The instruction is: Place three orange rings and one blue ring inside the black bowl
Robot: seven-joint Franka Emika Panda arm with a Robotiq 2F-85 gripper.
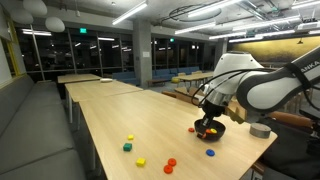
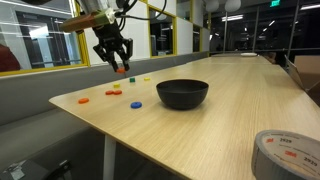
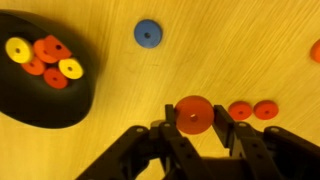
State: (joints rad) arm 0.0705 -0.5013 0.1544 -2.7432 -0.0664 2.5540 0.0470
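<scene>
Wrist view, nearest first. The gripper (image 3: 193, 128) has its jaws drawn in to a narrow gap on one orange ring (image 3: 193, 110), which it pinches by the edges. In an exterior view the gripper (image 2: 116, 62) hangs clear above the table (image 2: 230, 110) with the orange piece at its tips, so I judge the ring carried, not resting.

At three o'clock, just beside it, two loose orange rings (image 3: 240, 110) lie flat on the wood, side by side. One more orange piece shows at the right edge, cut off. The blue ring (image 3: 148, 33) lies flat at eleven o'clock, apart from the rest and not yet in the bowl.

Farthest, at ten o'clock, is the black bowl (image 3: 30, 105), partly out of frame. It holds two yellow rings (image 3: 70, 68) and a cluster of orange rings (image 3: 45, 55) — about three, overlapping, count uncertain.

Governing relation: the bowl lies at ten o'clock from the gripper, and the blue ring sits to the right of that line. Judgement — the step in hand is carrying this ring to the bowl. The coming move calls for travel toward ten o'clock until the ring is over the opening, then release. A ring has no long axis, so wrist turn matters little.
</scene>
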